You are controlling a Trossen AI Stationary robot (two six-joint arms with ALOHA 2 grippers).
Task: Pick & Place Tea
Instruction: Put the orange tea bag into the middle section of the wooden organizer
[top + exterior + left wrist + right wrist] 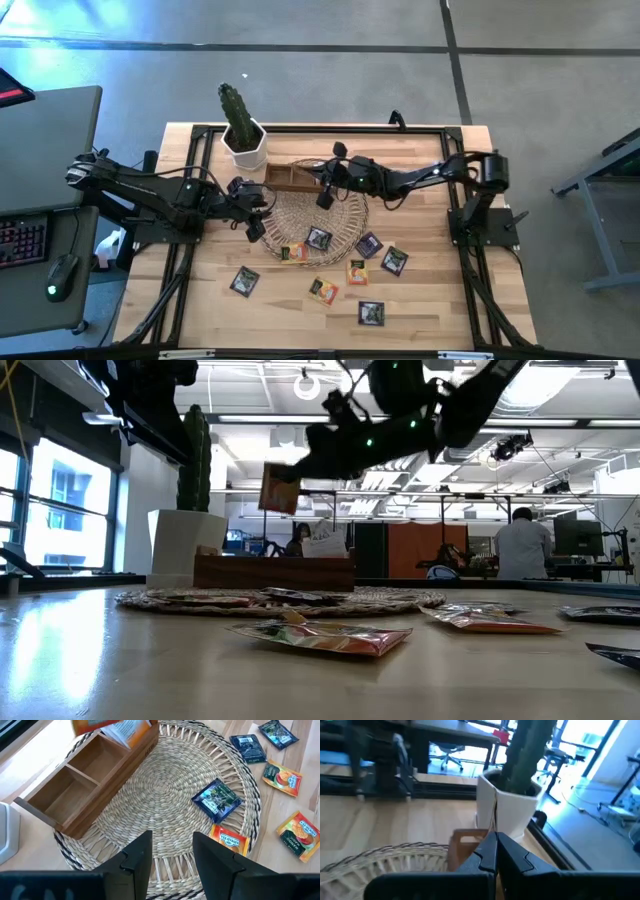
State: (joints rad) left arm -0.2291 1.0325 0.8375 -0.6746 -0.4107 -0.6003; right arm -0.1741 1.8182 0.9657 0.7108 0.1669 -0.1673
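An open office with ceiling lights and desks is stretching out behind the table (440, 300) in the low view, where a person in a white top (520, 550) is standing with their back turned. The overhead view is laying out the whole light wooden surface: a cactus in a white pot (243, 135) standing at the far edge, a wooden compartment box (296, 178) resting on the far rim of the round wicker mat (300, 222), and the tea sachets (371, 313) lying scattered, two on the mat's near part and the rest on the bare wood beyond it. The right gripper (324, 196) is hanging above the box, its fingers pressed together, and the low view is showing an orange sachet (277, 488) dangling from them, high over the box. The left wrist camera is catching that same sachet from above at the frame's edge, while the right wrist camera is showing it edge-on at the closed fingertips against the pot. The left gripper (253, 226) is hovering over the mat's left edge, fingers (136, 857) spread and empty.
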